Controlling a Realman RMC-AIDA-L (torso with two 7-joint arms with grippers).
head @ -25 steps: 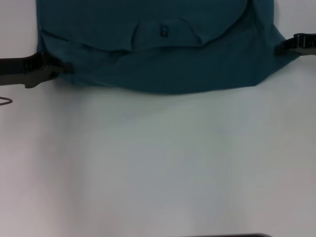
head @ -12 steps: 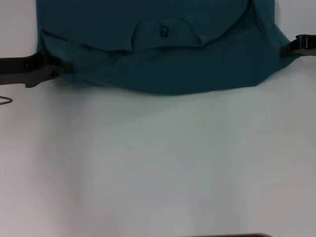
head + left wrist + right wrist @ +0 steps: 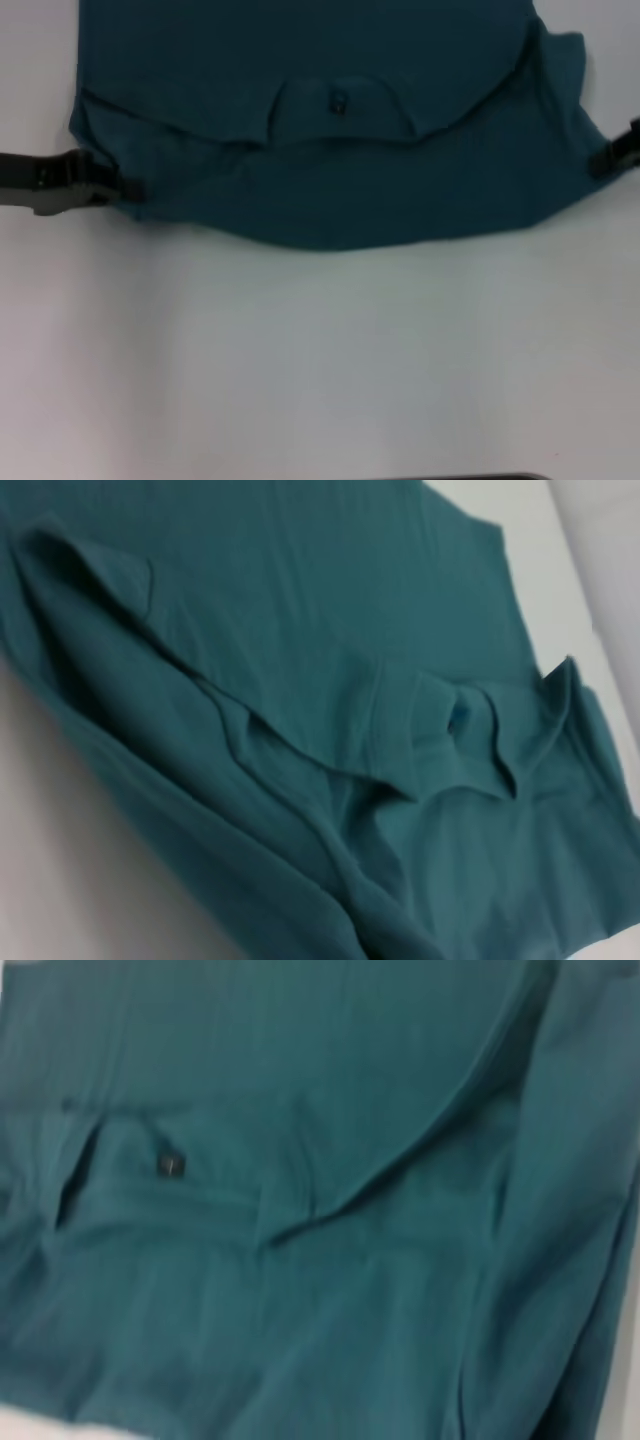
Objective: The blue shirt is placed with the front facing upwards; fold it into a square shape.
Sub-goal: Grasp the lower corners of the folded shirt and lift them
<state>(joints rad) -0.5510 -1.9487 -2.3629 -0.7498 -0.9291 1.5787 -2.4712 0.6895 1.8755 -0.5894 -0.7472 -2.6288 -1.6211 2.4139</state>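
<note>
Even soft light, slight blur (wrist views)

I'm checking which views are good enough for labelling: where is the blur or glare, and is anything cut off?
Head view: the blue shirt is soft-edged and cropped at the top, the white table looks washed out, the left gripper is dark, and the right gripper is cut by the frame edge. Left wrist view: folds readable, mildly soft. Right wrist view: the blurriest, though the neck label shows.
</note>
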